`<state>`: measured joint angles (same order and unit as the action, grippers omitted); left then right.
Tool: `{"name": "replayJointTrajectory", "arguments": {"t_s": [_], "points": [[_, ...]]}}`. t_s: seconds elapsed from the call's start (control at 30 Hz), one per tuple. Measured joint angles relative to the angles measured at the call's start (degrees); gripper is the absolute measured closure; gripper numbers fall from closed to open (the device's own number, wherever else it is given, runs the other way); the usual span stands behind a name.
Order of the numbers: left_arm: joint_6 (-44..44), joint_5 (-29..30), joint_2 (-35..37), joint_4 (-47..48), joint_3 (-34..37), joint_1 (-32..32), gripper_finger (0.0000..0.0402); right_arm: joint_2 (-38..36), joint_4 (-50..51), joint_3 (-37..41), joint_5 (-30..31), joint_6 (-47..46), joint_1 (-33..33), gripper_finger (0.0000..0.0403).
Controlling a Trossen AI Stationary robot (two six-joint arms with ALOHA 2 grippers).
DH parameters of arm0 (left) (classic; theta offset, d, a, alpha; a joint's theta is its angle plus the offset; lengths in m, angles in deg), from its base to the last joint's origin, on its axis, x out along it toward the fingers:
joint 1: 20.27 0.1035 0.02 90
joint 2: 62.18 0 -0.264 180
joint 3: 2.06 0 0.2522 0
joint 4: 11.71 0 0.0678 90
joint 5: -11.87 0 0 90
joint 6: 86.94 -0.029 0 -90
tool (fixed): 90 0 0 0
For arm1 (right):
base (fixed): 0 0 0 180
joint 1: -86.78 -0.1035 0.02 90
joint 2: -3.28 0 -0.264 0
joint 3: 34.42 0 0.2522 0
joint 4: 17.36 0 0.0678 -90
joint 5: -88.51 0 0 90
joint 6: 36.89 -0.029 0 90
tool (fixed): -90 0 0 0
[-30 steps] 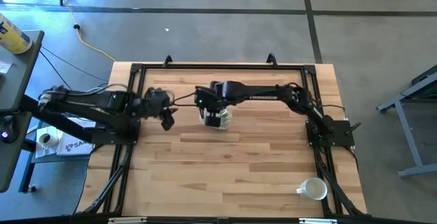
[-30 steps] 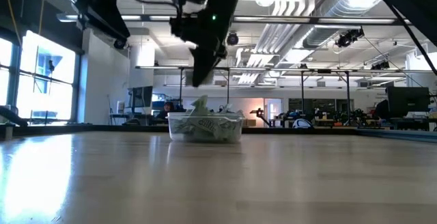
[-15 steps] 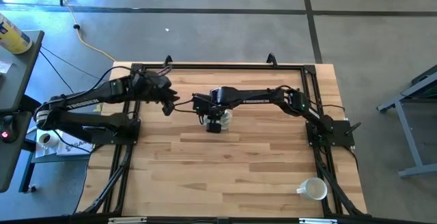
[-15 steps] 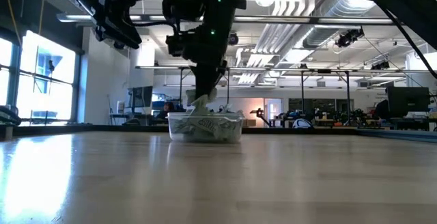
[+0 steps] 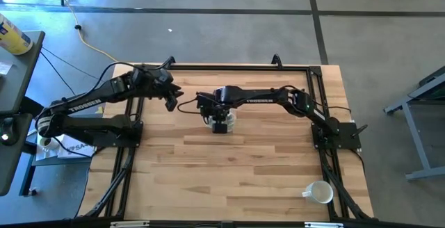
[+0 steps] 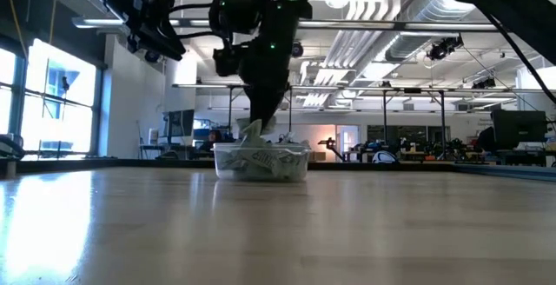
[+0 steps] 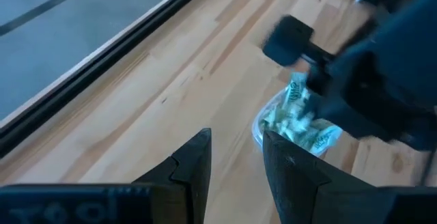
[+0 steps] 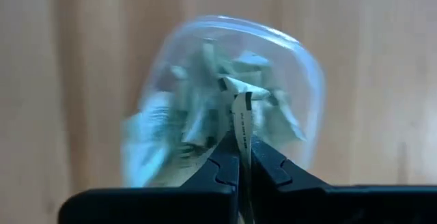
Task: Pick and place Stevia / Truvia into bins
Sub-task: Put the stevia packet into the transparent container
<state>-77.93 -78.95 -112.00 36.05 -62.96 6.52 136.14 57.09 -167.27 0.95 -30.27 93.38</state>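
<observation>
A clear round bowl (image 5: 227, 119) stands on the table's far middle, filled with pale green and white sachets (image 8: 198, 115). My right gripper (image 5: 220, 124) points down over the bowl's left part and is shut on one sachet (image 8: 242, 112). In the low view this gripper (image 6: 262, 118) stands just above the bowl (image 6: 261, 162). My left gripper (image 5: 171, 101) hovers open, high above the table, to the left of the bowl. Its wrist view shows the bowl (image 7: 295, 123) beyond its fingers, partly behind the right arm. My right gripper pinches one sachet between its two fingers, coming from above and pointing down. In its wrist view the sachet shows edge-on, and its free end (image 8: 241, 104) sticks out past the fingertips (image 8: 225, 157) toward the pile. Whether that end touches the pile, I cannot tell.
A white mug (image 5: 320, 192) stands near the table's near right corner. A black frame (image 5: 222, 67) runs along the far edge and both sides. Bare wood (image 5: 229, 172) lies between the bowl and the near edge.
My right gripper has come down onto the bowl with the sachet and shifted slightly toward the near edge. My left gripper has risen and swung toward the far edge, its arm now stretched out slanting from the left.
</observation>
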Motion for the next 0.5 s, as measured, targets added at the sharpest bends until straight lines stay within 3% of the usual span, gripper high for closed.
{"name": "replayJointTrajectory", "arguments": {"t_s": [0.17,0.5], "points": [[-0.3,-2.3,0.0,-0.1,0.0,2.1,0.0236,0.0,0.0,0.0,-3.4,2.4,-0.2,0.0362],[-1.8,-8.2,-2.0,-0.5,-0.1,6.4,0.0236,0.0,0.3,0.0,-2.4,2.8,0.6,0.0218]]}}
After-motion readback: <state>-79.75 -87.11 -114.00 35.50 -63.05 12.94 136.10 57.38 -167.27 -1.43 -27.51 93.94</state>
